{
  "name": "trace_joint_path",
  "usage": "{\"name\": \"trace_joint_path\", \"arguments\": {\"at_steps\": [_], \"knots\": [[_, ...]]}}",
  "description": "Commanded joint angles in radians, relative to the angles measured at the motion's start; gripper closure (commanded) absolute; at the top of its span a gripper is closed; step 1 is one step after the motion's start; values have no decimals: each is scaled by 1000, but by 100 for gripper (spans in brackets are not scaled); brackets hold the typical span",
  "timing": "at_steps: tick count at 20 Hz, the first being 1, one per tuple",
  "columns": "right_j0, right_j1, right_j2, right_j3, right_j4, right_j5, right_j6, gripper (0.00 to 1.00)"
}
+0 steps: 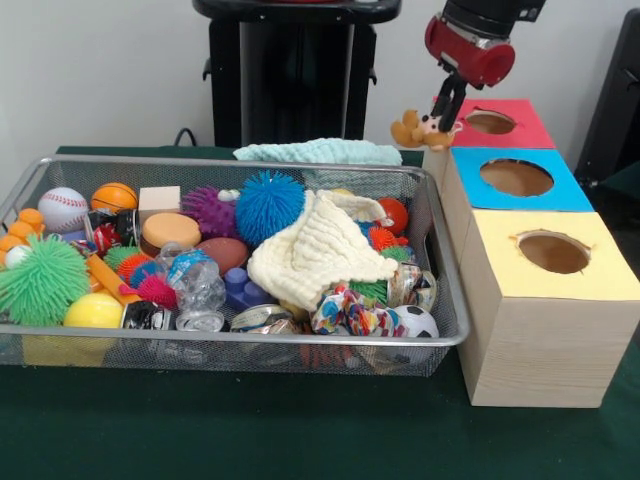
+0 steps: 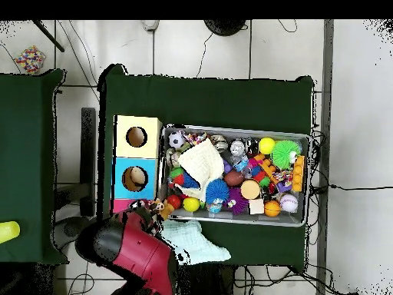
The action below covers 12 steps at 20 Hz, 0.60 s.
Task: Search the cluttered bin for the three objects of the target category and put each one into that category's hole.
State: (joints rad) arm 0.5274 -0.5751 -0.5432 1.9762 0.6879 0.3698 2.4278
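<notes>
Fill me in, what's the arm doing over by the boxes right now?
The gripper is carrying a small tan stuffed animal, jaws shut on it, in the air between the wire bin and the red-topped box, just short of its hole. The blue-topped box and yellow-topped box sit in the same row. The bin is full of balls, spiky toys and a cream cloth.

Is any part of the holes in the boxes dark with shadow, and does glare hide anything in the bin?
Front view: the yellow box's hole is shaded along its near rim; the clear plastic ball shows small highlights, hiding nothing. Overhead view: the blue box's hole is dark with shadow around its rim, and the gripper is too small to judge.
</notes>
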Motion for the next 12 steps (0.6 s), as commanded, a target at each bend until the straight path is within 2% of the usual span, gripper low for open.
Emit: {"name": "trace_joint_path", "arguments": {"at_steps": [1,4,12], "knots": [[-8,-6,168,98,94,12,289,100],[10,-17,140,88,89,59,297,100],[69,-73,3,32,9,262,334,100]]}}
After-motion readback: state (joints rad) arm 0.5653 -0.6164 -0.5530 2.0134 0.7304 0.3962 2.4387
